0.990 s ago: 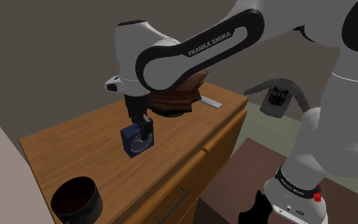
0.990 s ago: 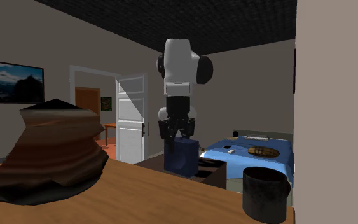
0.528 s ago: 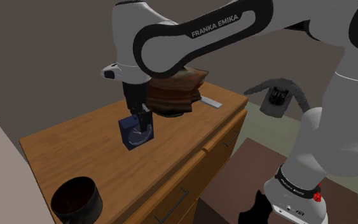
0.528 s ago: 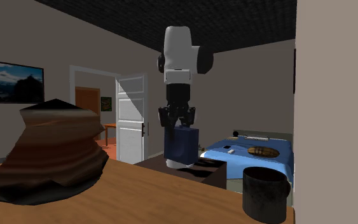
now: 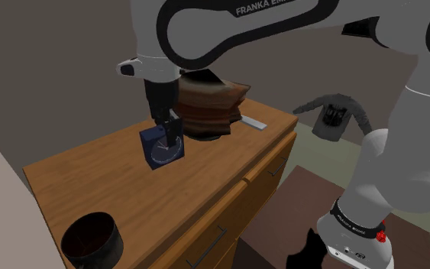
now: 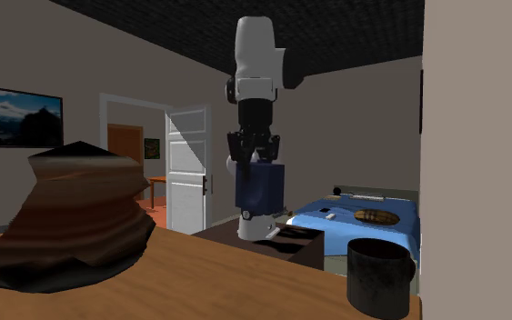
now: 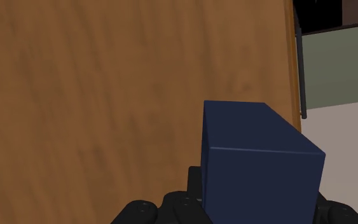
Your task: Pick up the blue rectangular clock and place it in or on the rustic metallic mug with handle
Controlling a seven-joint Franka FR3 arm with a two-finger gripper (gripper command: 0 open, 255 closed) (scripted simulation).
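Shoulder view: the claw (image 5: 169,130) points down from the white arm (image 5: 228,34), clenched on the top of the dark blue clock (image 5: 160,150). The clock's round dial faces the camera, and one black finger runs down its upper corner. The clock hangs over the middle of the wooden counter (image 5: 129,195), just in front of a brown layered heap (image 5: 215,107). The dark mug (image 5: 91,238) stands upright at the counter's near corner, well apart from the clock. A flat grey strip (image 5: 255,123) lies on the counter beyond the heap.

Second exterior view: the claw (image 6: 256,162) hangs straight down and grips the clock (image 6: 261,188) by its upper end. The clock's lower edge is clear above the line of the counter (image 6: 245,286), so it is lifted off the wood. The mug (image 6: 381,277) sits at this view's right on the counter and the heap (image 6: 72,218) at its left. Behind are a blue bed (image 6: 354,223) and an open white door (image 6: 188,168).

Wrist view: the clock (image 7: 254,165) is a plain blue block clasped between the black fingers (image 7: 195,184), which press its sides. The counter (image 7: 95,95) spreads beneath it. How far the clock is above the wood cannot be told here.
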